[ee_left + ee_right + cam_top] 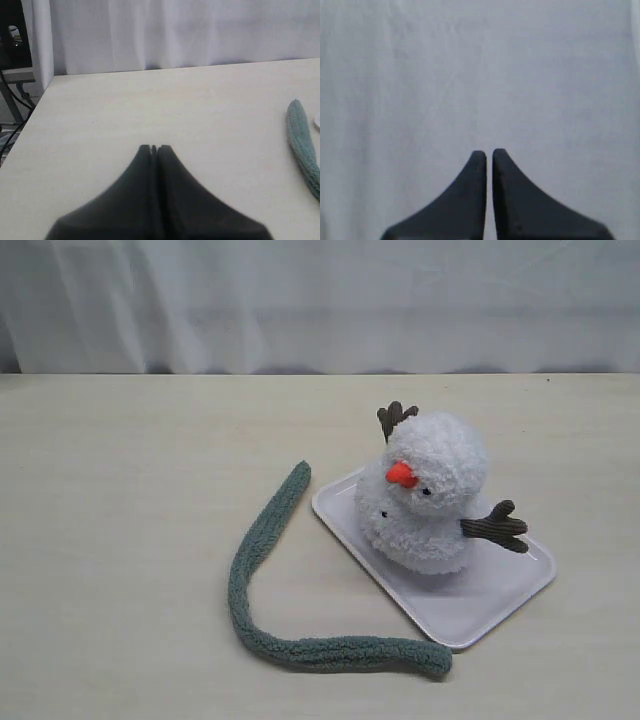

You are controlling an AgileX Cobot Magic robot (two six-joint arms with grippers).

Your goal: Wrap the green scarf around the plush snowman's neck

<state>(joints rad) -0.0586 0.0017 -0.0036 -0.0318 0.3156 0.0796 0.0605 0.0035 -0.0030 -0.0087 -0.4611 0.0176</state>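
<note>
Pale tabletop (120,540), white curtain (300,300): long fuzzy dusty-green fleece scarf (301,140) lies ahead-and-aside of the clenched, empty left claw (154,148), running lengthwise away; fluffy white plush snowman (430,495) beyond. Right claw (489,152), pinched too, faces curtain.

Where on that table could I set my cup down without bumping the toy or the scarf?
The widest bare stretch of table is left of the green scarf. Another open band lies behind the snowman, up to the curtain. It is crowded in the pocket between the scarf's curve and the white tray, where the scarf's end almost meets the tray's corner.
</note>
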